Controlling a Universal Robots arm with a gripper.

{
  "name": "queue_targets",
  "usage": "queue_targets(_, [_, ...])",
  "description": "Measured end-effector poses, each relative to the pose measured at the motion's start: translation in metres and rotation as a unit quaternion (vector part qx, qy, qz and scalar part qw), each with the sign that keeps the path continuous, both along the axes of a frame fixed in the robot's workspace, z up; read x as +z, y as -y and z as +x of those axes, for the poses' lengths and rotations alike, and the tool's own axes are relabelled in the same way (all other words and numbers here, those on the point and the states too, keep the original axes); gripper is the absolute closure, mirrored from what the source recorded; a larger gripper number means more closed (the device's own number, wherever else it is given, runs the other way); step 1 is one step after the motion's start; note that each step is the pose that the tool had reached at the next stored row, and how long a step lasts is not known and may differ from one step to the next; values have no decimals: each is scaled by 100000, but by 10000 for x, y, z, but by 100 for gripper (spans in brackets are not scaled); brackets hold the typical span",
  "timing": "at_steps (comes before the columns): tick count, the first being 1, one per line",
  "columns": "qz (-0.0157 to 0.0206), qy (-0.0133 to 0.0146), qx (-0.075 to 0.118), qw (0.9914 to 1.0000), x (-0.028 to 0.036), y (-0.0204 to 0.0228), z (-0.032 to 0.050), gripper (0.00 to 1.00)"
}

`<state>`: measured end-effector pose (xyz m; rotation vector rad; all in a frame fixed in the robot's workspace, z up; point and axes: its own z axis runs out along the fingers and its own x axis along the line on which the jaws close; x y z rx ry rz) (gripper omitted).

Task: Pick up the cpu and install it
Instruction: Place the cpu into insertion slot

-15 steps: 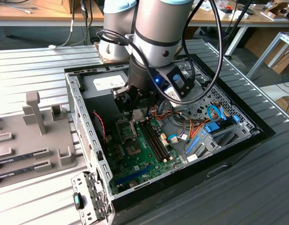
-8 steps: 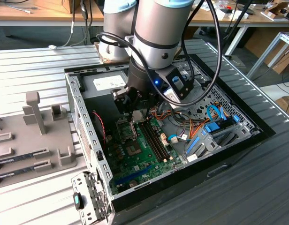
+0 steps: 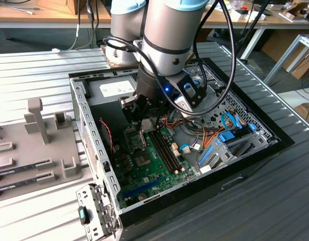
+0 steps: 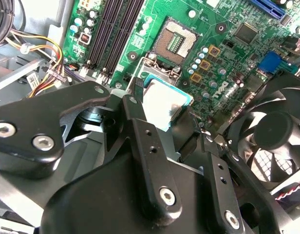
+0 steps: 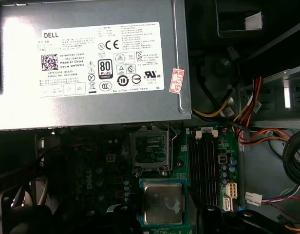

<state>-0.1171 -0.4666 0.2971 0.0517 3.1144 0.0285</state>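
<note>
Ribbed metal tabletop (image 3: 44,65) carries everything. Near its edge at the exterior view's left we see a grey fixture tray (image 3: 16,143) with memory sticks (image 3: 24,167) lying in it, right beside the open computer case (image 3: 87,130). Inside the case, the grey power supply (image 5: 91,63) fills the far corner, just beside the cpu socket (image 5: 150,151), whose contacts lie exposed. The gripper (image 4: 162,112) is clamped on the cpu (image 4: 167,100), with a black finger (image 4: 139,122) against its edge and its silvery top facing both wrist cameras. The chip sits over the green motherboard (image 3: 149,173), just beside the socket and not in it. Further right, the memory slots (image 3: 167,148) run close along the socket. Beyond them come orange and yellow cables (image 3: 192,131), then blue drive brackets (image 3: 227,136) by the case's right wall. A black fan (image 4: 274,129) crowds the board's other edge.
</note>
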Motion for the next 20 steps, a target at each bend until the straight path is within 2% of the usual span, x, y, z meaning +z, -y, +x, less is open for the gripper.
queue_targets(20, [0, 3, 1, 100000, -125, 6, 0, 53])
